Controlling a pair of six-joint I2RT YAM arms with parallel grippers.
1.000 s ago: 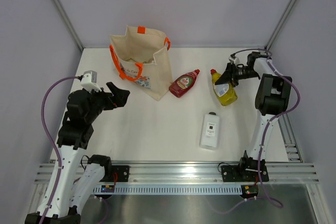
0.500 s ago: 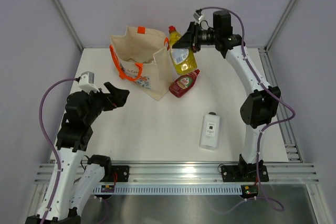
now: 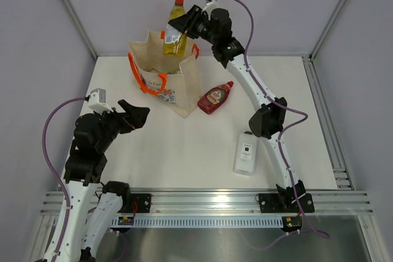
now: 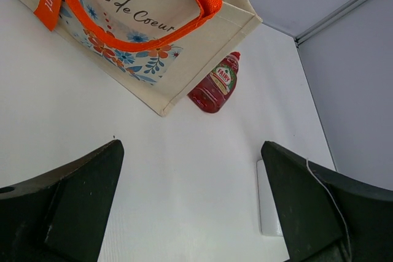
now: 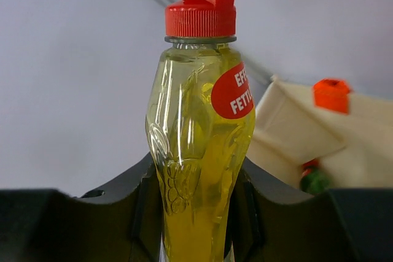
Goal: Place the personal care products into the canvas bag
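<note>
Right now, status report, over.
Right gripper shut on yellow bottle, above canvas bag. Left gripper open, empty. Red bottle, white bottle on table. Nothing blocking.

The upright bottle (image 3: 175, 29) is above the bag (image 3: 184, 93), the lying bottle (image 3: 215, 98) just right of it, the flat bottle (image 3: 245, 153) nearer.

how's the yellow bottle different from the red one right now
Colour: the yellow bottle is clear yellow; the red bottle is dark red. Pose: the yellow one is upright in the air by the mouth of the canvas bag; the red one lies on the table beside the bag. State: the right tool is shut on the yellow one; the red one is untouched. Both have red caps.
</note>
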